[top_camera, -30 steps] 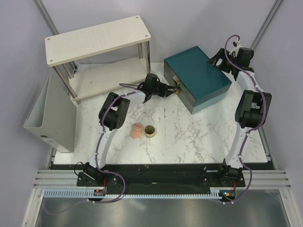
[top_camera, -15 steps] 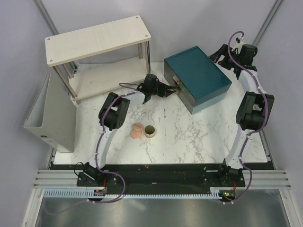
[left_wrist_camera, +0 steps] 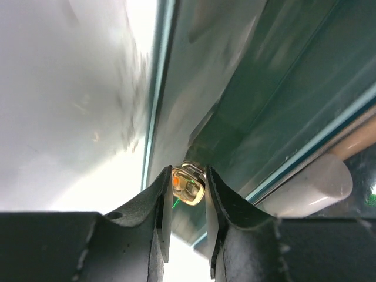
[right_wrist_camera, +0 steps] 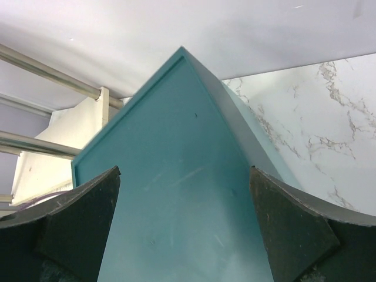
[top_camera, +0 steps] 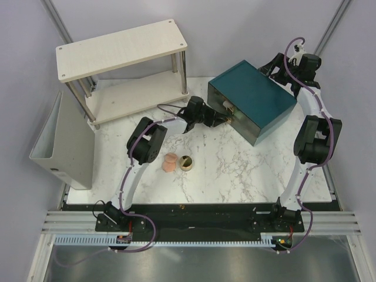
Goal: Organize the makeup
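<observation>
The peach-pink sponge point(top_camera: 169, 163) and the gold-rimmed pot point(top_camera: 186, 163) sit side by side on the marble table, near the left arm. My left gripper point(top_camera: 222, 117) is shut on a small gold drawer knob point(left_wrist_camera: 188, 183) on the front of the teal box point(top_camera: 252, 97). In the left wrist view a peach tube-like piece point(left_wrist_camera: 359, 136) and a white rounded piece point(left_wrist_camera: 314, 183) show in a gap beside the box front. My right gripper point(top_camera: 276, 67) is open and empty, its jaws wide apart above the box's back top point(right_wrist_camera: 182, 205). I see a bit of the mint-green piece.
A two-level pale wood shelf point(top_camera: 120, 50) stands at the back left. A grey bin point(top_camera: 61, 147) stands at the left edge of the table. The teal box lies at an angle at the back right.
The teal box has shifted right and a little toward me. My left gripper moved right with it, still on the knob. My right gripper rose slightly above the box's back.
</observation>
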Tool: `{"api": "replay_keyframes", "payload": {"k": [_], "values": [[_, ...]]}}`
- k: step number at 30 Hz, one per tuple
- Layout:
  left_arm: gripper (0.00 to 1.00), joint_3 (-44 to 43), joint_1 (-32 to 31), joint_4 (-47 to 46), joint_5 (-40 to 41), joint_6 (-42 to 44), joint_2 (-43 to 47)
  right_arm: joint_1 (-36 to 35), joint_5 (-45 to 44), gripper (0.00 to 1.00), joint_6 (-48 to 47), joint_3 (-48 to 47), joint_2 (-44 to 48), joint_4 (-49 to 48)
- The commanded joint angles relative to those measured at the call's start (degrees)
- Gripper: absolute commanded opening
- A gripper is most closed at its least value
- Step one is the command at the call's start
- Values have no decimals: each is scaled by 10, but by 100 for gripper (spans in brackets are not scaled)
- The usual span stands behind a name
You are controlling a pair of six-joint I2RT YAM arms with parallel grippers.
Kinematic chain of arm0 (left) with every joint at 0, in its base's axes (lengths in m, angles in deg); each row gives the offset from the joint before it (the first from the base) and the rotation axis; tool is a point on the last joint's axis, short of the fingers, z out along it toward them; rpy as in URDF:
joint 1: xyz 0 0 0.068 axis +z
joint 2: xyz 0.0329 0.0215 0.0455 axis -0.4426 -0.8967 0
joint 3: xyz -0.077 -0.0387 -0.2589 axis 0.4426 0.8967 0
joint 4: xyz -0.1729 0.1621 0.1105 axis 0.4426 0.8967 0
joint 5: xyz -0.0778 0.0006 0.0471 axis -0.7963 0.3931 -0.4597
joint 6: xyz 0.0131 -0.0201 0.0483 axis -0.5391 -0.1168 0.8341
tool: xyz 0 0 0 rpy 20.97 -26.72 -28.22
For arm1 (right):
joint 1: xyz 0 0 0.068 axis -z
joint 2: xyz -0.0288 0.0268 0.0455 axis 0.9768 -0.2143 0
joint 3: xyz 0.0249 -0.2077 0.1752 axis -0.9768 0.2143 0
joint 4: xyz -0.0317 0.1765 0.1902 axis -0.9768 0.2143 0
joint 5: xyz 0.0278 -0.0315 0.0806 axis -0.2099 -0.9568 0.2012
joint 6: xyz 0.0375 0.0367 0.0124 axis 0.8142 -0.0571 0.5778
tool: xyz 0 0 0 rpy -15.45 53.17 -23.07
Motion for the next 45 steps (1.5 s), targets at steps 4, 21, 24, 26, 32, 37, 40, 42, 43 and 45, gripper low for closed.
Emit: {"api": "replay_keyframes", "payload": {"k": [4, 21, 24, 26, 32, 37, 40, 42, 43, 45], "values": [[20, 60, -55, 56, -69, 51, 29, 1, 16, 98, 8, 12, 36, -28], [73, 45, -47, 111, -76, 181, 79, -5, 17, 98, 10, 47, 70, -34], [69, 46, -48, 108, -76, 173, 71, -5, 19, 98, 9, 55, 75, -35], [68, 47, -49, 102, -70, 159, 64, -5, 19, 98, 9, 60, 77, -35], [66, 48, -51, 37, -64, 107, 46, -6, 21, 98, 5, 73, 84, -35], [65, 85, -51, -33, -64, 87, 63, -6, 21, 98, 4, 76, 85, -35], [64, 91, -51, -40, -59, 79, 59, -5, 22, 98, 7, 77, 83, -35], [63, 85, -51, -38, -55, 68, 53, -6, 24, 98, 6, 79, 83, -35], [63, 83, -51, -38, -54, 60, 46, -5, 24, 98, 7, 80, 83, -35], [61, 78, -52, -39, -41, 45, 41, -6, 24, 98, 8, 83, 83, -35]]}}
